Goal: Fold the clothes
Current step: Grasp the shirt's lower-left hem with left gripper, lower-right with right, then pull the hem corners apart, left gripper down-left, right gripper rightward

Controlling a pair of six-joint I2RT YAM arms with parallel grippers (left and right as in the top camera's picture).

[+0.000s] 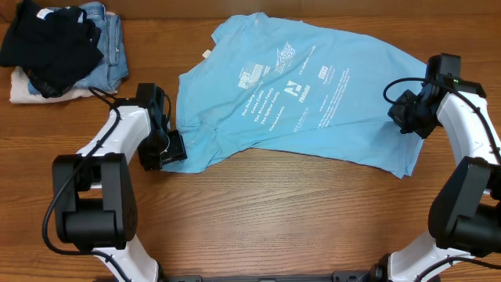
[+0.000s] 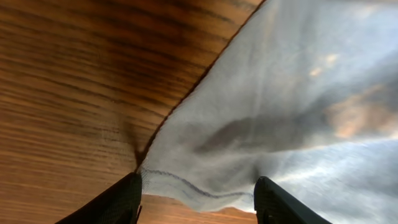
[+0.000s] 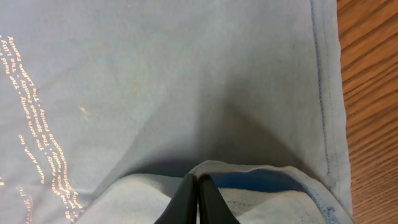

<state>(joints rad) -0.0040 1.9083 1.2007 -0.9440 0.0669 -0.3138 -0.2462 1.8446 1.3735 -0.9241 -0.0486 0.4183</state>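
Observation:
The clothes are one light sky-blue T-shirt, spread flat across the back middle of the table with its white print facing up. My left gripper sits at the shirt's lower left corner. In the left wrist view it stands open, and the stitched hem of the shirt lies between the two dark fingers. My right gripper is at the shirt's right edge. In the right wrist view it is shut, pinching a raised fold of the shirt.
At the back left corner a black garment lies heaped on blue denim jeans, with a pale cloth under them. Bare wooden table runs along the front, between the two arm bases.

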